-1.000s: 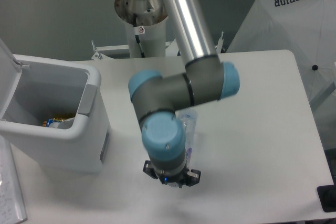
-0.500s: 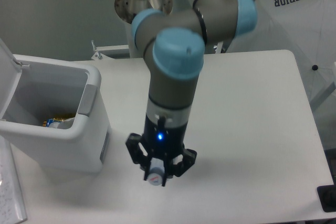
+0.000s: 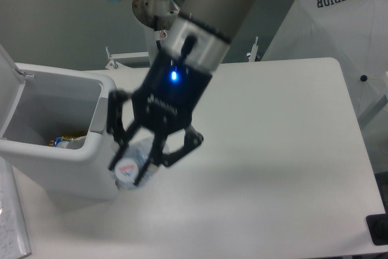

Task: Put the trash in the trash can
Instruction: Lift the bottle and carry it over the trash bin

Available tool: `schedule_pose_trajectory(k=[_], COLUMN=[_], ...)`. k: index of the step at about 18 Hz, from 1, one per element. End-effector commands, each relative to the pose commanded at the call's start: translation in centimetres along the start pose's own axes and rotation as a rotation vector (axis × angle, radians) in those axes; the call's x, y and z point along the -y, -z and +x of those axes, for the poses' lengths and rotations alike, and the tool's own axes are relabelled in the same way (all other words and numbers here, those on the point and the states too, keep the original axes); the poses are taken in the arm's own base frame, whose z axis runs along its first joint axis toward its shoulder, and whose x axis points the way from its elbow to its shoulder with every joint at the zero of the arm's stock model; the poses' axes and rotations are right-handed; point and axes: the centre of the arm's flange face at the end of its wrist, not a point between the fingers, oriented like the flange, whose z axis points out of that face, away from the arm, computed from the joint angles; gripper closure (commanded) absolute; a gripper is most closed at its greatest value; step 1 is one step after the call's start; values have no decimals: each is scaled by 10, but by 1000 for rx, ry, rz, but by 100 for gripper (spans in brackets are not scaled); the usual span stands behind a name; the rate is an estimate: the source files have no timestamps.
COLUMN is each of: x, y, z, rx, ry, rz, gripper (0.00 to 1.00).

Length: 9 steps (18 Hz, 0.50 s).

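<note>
**A:** Since the previous view, we note that the gripper (image 3: 134, 161) has risen from the table and swung left toward the trash can (image 3: 73, 168), carrying the flattened bottle (image 3: 133, 163) with it. It now looms larger and closer to the camera.

**B:** And its state?

**A:** We read the fingers (image 3: 116, 127) as clenched on the bottle: the white cap (image 3: 126, 169) points down toward the camera, and the crushed clear body runs up between the jaws. So the long axis lies roughly across the gripper's own axis, tilted down and left.

**B:** Which relation governs the coming move?

**A:** We take it to be the bottle against the bin's right wall. The cap sits in front of the outer face of that wall, below the rim (image 3: 104, 108) as seen here, and the opening lies up and to the left of it. We judge that the load must travel further left, clearing the rim, before release.

**B:** What is inside already?

**A:** We see a yellow-and-blue packet (image 3: 65, 140) on the bin floor. The small white scrap is not visible to us.
</note>
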Motion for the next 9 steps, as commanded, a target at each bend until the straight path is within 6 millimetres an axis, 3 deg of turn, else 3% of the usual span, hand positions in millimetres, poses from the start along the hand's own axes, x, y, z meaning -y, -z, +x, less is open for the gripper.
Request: schedule_pose_trajectory(k=[6, 9], x=[14, 2], y=[14, 11], z=[42, 66], rx=[-127, -169], ry=[-28, -44], rz=[92, 108], gripper=[100, 99])
